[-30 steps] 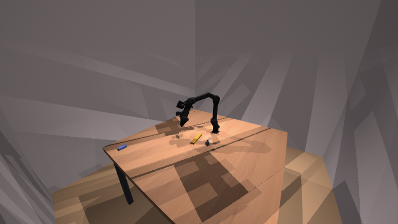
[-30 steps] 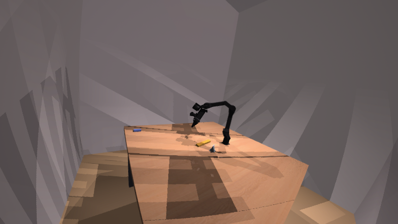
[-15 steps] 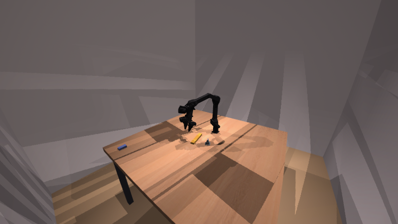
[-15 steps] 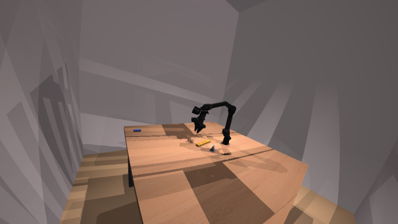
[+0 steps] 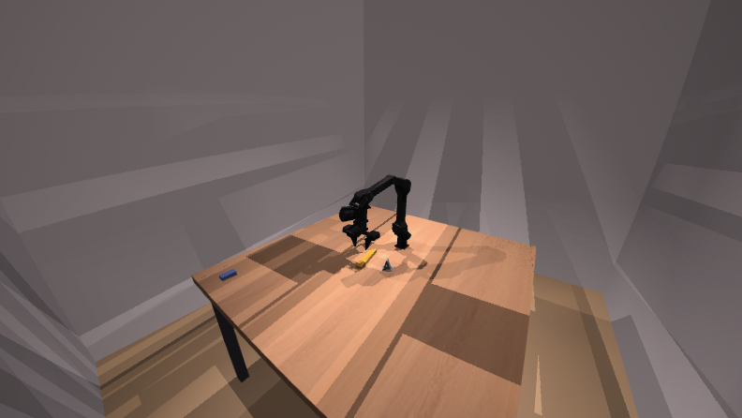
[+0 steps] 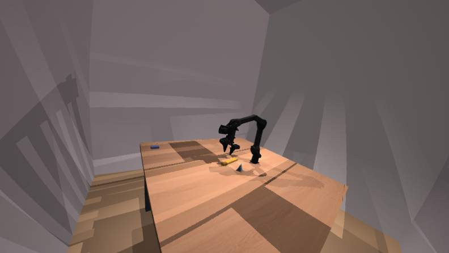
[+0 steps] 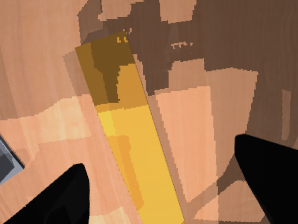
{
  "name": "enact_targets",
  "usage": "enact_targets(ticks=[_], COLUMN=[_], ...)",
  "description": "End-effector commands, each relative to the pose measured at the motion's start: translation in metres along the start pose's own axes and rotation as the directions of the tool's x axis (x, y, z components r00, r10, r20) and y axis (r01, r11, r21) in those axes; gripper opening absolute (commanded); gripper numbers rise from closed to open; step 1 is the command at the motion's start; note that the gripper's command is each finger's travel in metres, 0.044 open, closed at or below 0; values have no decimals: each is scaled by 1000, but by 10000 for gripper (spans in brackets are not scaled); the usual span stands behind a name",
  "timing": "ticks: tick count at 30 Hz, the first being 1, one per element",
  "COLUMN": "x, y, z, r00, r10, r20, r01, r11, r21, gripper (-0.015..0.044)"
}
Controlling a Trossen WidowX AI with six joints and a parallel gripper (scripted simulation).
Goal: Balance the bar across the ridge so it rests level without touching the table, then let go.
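A yellow bar (image 5: 366,258) (image 6: 229,161) (image 7: 150,175) lies flat on the wooden table, in front of the arm. A small grey-blue ridge (image 5: 386,265) (image 6: 240,168) stands beside it, apart from it; part of the ridge (image 7: 7,162) shows at the left edge of the wrist view. My gripper (image 5: 361,246) (image 6: 228,153) (image 7: 161,160) is open and empty. It points down above the bar. In the wrist view the bar runs at a slant between the two fingers, lower than the tips. Its near end is cut off by the bottom of that view.
A small blue block (image 5: 228,275) (image 6: 155,147) lies near the table's far left corner, well away from the bar. The arm's base stands on the table (image 5: 311,332) (image 6: 188,188) close behind the ridge. Dark shadows of the arm fall around the bar.
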State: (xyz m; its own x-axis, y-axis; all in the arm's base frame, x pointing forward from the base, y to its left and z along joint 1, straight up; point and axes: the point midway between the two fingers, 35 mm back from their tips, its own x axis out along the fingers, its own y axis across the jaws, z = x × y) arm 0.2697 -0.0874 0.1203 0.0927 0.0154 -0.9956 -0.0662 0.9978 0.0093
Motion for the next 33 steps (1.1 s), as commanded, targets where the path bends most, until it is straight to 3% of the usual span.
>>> enact_targets(ticks=[1, 9, 17, 33], x=[3, 7, 47, 65], y=[12, 16, 15, 15], z=[-6, -7, -11, -12], r00=[998, 997, 997, 997], r10=[-11, -16, -16, -16], r20=[-54, -73, -73, -73], r01=[6, 6, 6, 6], r11=[995, 991, 991, 991], r21=[-99, -137, -137, -137], gripper=[315, 315, 315, 315])
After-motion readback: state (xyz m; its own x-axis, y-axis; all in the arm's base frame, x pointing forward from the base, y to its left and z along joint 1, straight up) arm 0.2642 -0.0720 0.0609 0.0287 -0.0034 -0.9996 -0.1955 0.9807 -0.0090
